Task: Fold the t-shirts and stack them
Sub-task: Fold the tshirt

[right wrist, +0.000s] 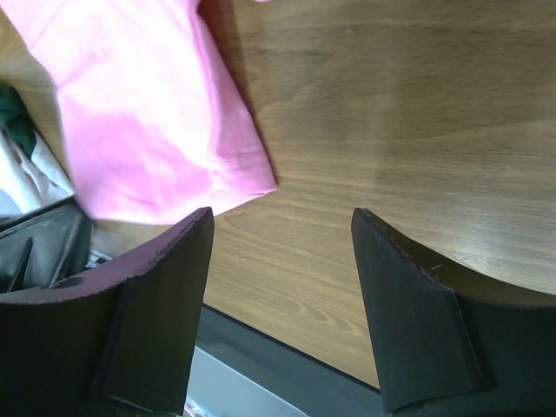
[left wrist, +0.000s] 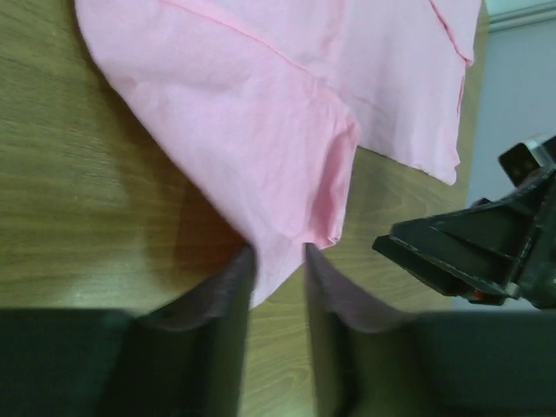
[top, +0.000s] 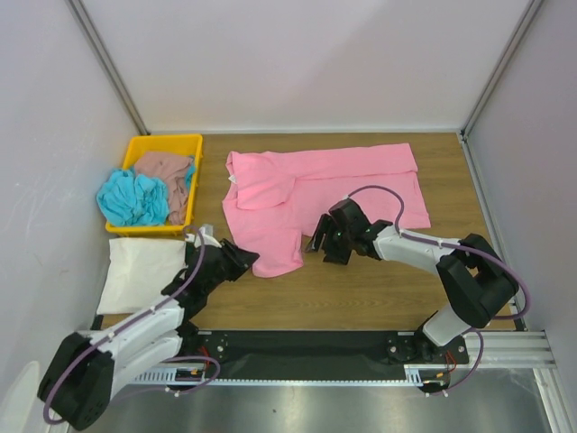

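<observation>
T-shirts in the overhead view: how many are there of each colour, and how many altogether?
Bright pink t-shirt: 1
Cream-white t-shirt: 1
Turquoise t-shirt: 1
Dusty brown-pink t-shirt: 1
Total: 4

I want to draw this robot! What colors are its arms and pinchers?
The left arm and right arm have white shells with black joints, and a purplish-grey cable loops along each. The left gripper and right gripper are black, each with two flat dark fingers.
</observation>
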Controlling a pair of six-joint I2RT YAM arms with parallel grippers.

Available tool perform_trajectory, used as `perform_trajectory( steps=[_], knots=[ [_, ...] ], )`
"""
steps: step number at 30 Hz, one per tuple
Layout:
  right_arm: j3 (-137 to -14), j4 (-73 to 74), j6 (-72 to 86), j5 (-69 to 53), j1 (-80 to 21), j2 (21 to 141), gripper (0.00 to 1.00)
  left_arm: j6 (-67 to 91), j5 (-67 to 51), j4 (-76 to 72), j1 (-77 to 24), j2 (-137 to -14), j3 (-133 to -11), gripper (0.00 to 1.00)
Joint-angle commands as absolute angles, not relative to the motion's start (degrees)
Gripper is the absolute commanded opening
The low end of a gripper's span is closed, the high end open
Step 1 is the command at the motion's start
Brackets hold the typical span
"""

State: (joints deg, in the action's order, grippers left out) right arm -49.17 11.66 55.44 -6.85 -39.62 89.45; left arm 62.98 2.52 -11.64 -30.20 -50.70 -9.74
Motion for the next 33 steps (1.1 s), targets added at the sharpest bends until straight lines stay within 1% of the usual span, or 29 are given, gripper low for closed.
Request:
perform_trajectory(
  steps=[1, 3, 4, 6, 9, 12, 13, 14, 22, 26, 33],
  knots=[
    [-48.25, 10.63, 55.63, -6.15, -39.29, 87.63, 0.7, 63.98, 4.3, -3.72, -30.5, -45.36, -11.68, 0.3],
    [-48.08, 10.63, 55.63, -6.15, -39.11, 87.8, 0.7, 64.25, 4.92, -0.46, -30.59, -44.74, -14.05, 0.22],
    [-48.08, 10.72, 55.55, -6.15, -39.02, 87.89, 0.7, 64.25, 5.01, 3.48, -30.59, -45.26, -14.93, 0.15],
    [-47.99, 10.55, 55.46, -6.15, -38.85, 87.89, 0.7, 64.07, 4.92, 6.14, -30.5, -47.01, -17.04, 0.11],
    [-47.99, 10.72, 55.11, -6.06, -38.5, 87.89, 0.7, 64.07, 3.87, 8.35, -30.59, -51.67, -18.1, 0.12],
    [-47.64, 11.16, 54.85, -5.98, -37.79, 87.28, 0.69, 64.25, 3.78, 10.02, -30.59, -56.06, -18.54, 0.2],
    [-47.29, 11.16, 54.76, -5.89, -37.62, 87.1, 0.69, 63.2, 3.61, 9.58, -30.59, -57.55, -18.46, 0.26],
    [-47.29, 11.25, 54.23, -5.71, -37.27, 86.66, 0.69, 62.58, 3.6, 9.49, -30.59, -57.92, -18.37, 0.28],
    [-48.51, 9.59, 47.21, -6.76, -37.0, 86.13, 0.69, 57.66, 3.08, 1.52, -30.59, -54.32, -14.33, 0.6],
    [-50.71, 6.6, 43.51, -9.31, -38.49, 89.03, 0.68, 57.13, 2.46, -1.93, -30.59, -53.61, -12.04, 0.63],
    [-56.6, 4.75, 41.75, -10.46, -43.24, 97.38, 0.66, 57.74, 0.97, -4.04, -30.76, -55.72, -10.55, 0.63]
  ],
)
